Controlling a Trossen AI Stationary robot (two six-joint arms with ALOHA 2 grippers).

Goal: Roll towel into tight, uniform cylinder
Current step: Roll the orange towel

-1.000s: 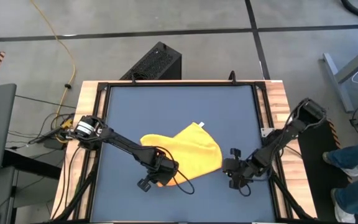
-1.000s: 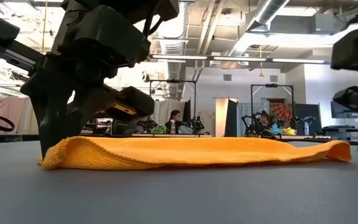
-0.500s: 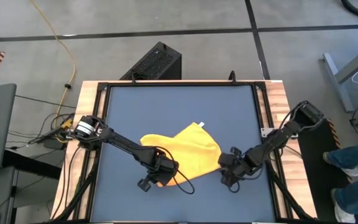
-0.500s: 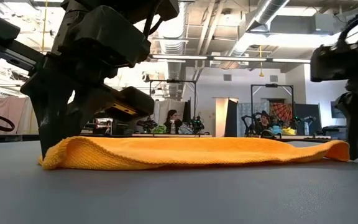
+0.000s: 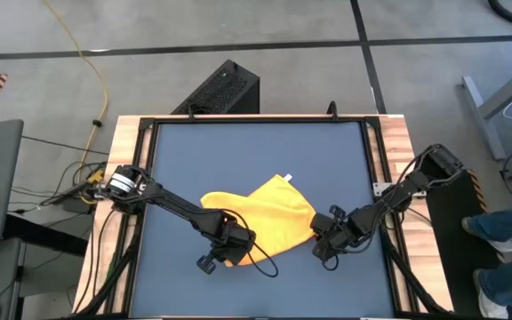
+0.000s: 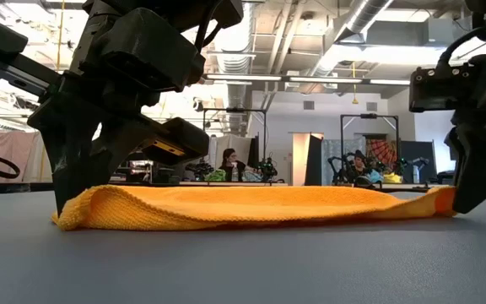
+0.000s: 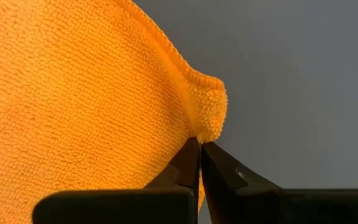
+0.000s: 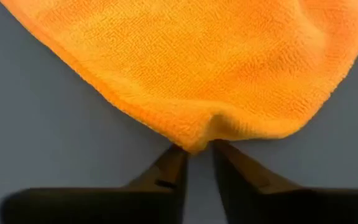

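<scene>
From above, the towel [image 5: 260, 216] lies crumpled and partly folded on the blue mat [image 5: 256, 151] near the middle of the bench [image 5: 123, 133], its white tag [image 5: 288, 177] at the far corner. The left hand [image 5: 225, 253] sits at the towel's near-left edge, its arm reaching in from the bench's left side; the right hand [image 5: 320, 242] is at the towel's right edge, its arm coming from the right. A black box [image 5: 220, 89] stands on the floor beyond the bench, and a person's legs [image 5: 505, 236] show at the right. In the low view, the towel [image 6: 251, 207] is a flat, wide mound on the mat; the left hand [image 6: 78, 198] comes down on one end and the right hand [image 6: 462, 190] touches the other, with the towel's tip raised slightly there. People [image 6: 226, 160] sit at desks far behind. In the left wrist view, the left hand [image 7: 199, 149] is clenched, fingers [image 7: 185, 165] pressed together on a bunched fold of the towel's [image 7: 86, 93] hem. In the right wrist view, the right hand [image 8: 194, 149] has its fingers [image 8: 169, 165] a little apart, with a small pucker of the towel's [image 8: 197, 62] edge between the tips, not yet pinched.
</scene>
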